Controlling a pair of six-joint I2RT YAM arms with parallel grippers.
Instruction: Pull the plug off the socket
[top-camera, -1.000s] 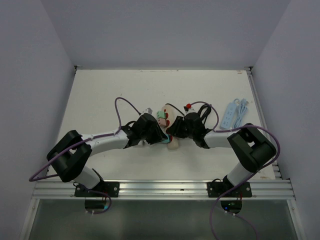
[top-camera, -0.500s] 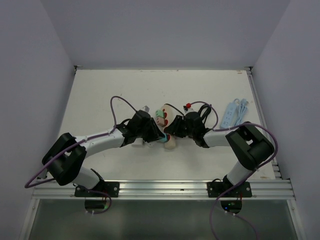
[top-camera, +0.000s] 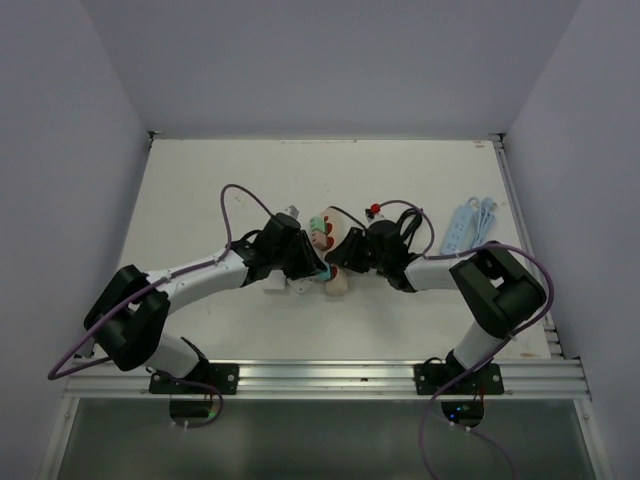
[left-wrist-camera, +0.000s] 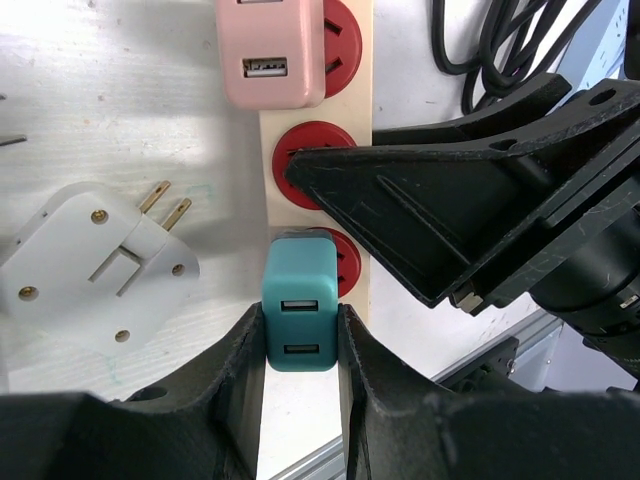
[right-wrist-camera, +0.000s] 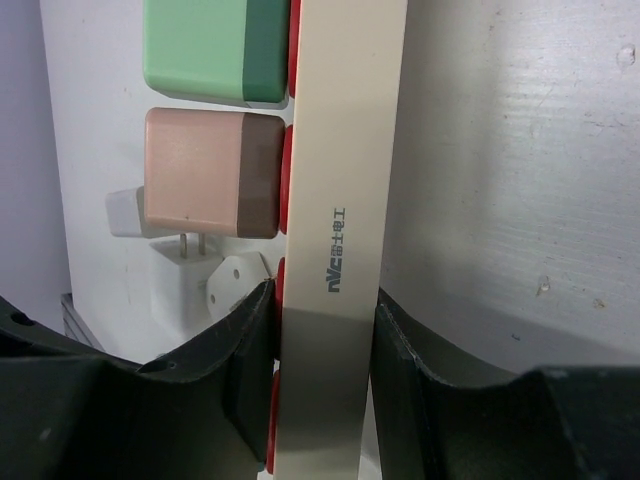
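The socket is a cream power strip (left-wrist-camera: 352, 100) with red outlets, lying mid-table (top-camera: 338, 272). A teal plug (left-wrist-camera: 300, 305) sits over the lowest red outlet, and my left gripper (left-wrist-camera: 300, 335) is shut on its two sides. I cannot tell whether its prongs are still in. A pink plug (left-wrist-camera: 270, 50) and a green plug (right-wrist-camera: 210, 50) stand in the outlets further along. My right gripper (right-wrist-camera: 322, 340) is shut across the strip's body (right-wrist-camera: 345, 150), its black fingers (left-wrist-camera: 470, 200) reaching in from the right just beyond the teal plug.
A loose white plug (left-wrist-camera: 90, 265) lies prongs-out on the table left of the strip. A coiled black cable (top-camera: 405, 225) and a blue-white power strip (top-camera: 462, 225) lie to the right. Walls close in the left, right and back. A metal rail (top-camera: 320, 375) runs along the front.
Both grippers and the strip have shifted slightly to the left and away from the bases. The left arm has stretched out higher. Both grips stay the same.
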